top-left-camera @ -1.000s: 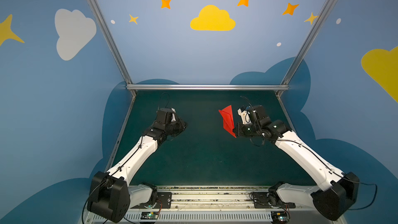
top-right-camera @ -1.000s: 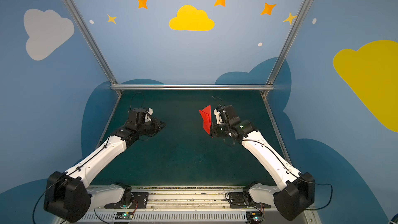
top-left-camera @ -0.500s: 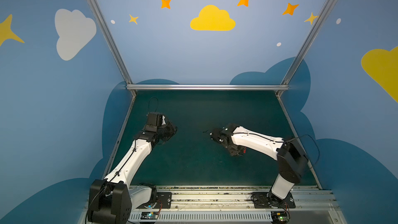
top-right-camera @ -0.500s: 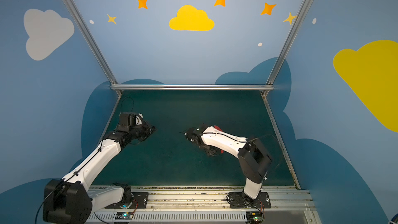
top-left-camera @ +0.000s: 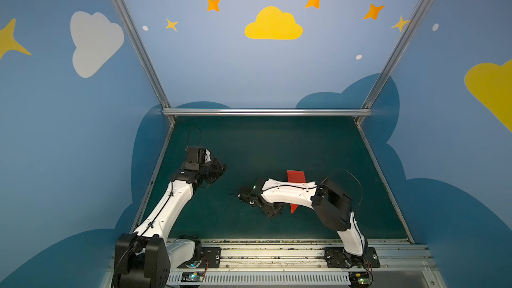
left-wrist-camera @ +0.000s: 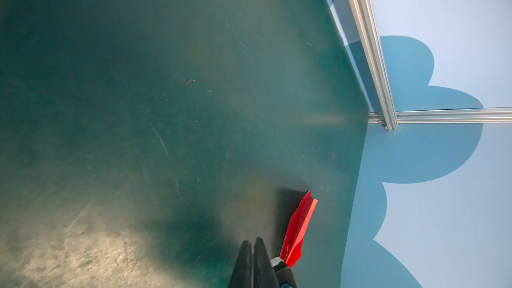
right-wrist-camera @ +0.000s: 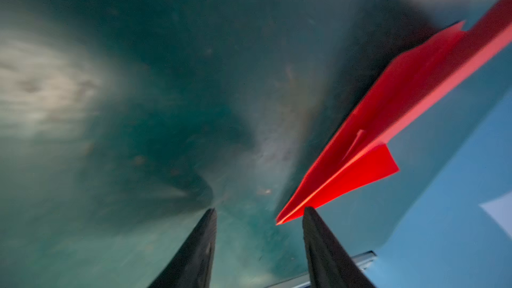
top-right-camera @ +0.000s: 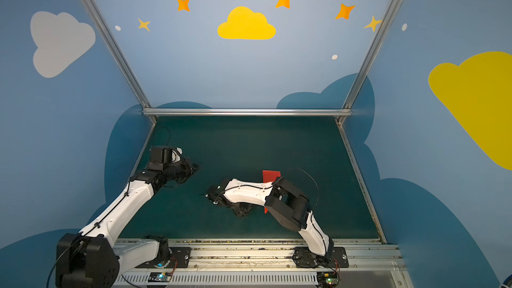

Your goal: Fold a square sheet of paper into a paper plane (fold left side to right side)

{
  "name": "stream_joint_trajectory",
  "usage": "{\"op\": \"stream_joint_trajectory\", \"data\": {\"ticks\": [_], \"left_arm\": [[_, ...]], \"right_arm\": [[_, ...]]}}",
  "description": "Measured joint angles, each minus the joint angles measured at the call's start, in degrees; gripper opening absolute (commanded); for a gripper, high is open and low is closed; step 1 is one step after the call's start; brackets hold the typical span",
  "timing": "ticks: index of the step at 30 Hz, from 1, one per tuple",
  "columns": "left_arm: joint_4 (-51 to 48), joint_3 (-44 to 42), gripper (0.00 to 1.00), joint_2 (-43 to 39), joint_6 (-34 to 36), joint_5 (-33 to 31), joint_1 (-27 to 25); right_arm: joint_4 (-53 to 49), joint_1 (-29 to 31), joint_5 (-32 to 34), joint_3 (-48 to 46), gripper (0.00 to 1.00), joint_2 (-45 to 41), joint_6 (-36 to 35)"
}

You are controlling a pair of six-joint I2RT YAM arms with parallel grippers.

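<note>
From my station I see the narrow, pointed, bright red paper plane [top-left-camera: 296,177] right of centre on the dark green table mat [top-left-camera: 263,145], in its nearer half. In both top views its squared tail end [top-right-camera: 271,176] points toward the far side and its nose toward the near side. The white forearm [top-left-camera: 288,193] of the right arm crosses above its middle and hides that part. I cannot tell whether it lies flat or leans on an edge.

The right gripper [top-left-camera: 273,213] sits low over the middle of the mat, just left of the plane's nose. In the right wrist view its two dark fingers [right-wrist-camera: 318,245] stand well apart with the tip of the plane's nose showing between them over the mat, gripping nothing. The plane [right-wrist-camera: 388,112] runs from its nose, near the right fingertip, up and to the right ahead of the fingers. The view is blurred, so I cannot say whether they touch.

The left gripper [top-left-camera: 221,169] is over the left part of the mat, well apart from the plane. In the left wrist view its fingers [left-wrist-camera: 245,261] are pressed together, empty, with the plane [left-wrist-camera: 300,225] edge-on beyond them.
</note>
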Motion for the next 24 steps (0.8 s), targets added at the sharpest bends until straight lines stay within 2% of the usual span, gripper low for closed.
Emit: {"op": "stream_joint_trajectory", "data": {"ticks": [3, 6, 9, 13, 19, 22, 24], "left_arm": [[0.02, -0.28, 0.10, -0.11, 0.63, 1.66, -0.11], [0.07, -0.55, 0.11, -0.11, 0.79, 2.36, -2.40], [0.66, -1.09, 0.13, -0.04, 0.28, 1.62, -9.05], [3.52, -0.59, 0.14, 2.51, -1.92, -0.46, -21.42], [8.31, 5.90, 0.13, 15.58, -5.44, -4.24, -36.89], [10.32, 12.44, 0.11, 23.91, -6.19, -5.22, -42.32], [11.30, 16.70, 0.10, 28.98, -6.34, -5.27, -44.78]], "right_arm": [[4.70, -4.04, -5.60, -4.76, 0.52, -8.09, -1.09], [8.98, -11.02, -10.86, -11.19, 0.52, -19.06, -1.95], [12.94, -19.87, -15.78, -18.01, 0.53, -29.75, -2.67], [17.84, -32.24, -21.94, -26.93, 0.53, -40.85, -2.86], [25.92, -50.97, -36.57, -37.75, 0.53, -45.90, -2.80], [29.83, -57.79, -43.39, -41.92, 0.53, -45.92, -2.38], [32.17, -60.26, -47.39, -43.89, 0.53, -45.79, -2.23]]}}
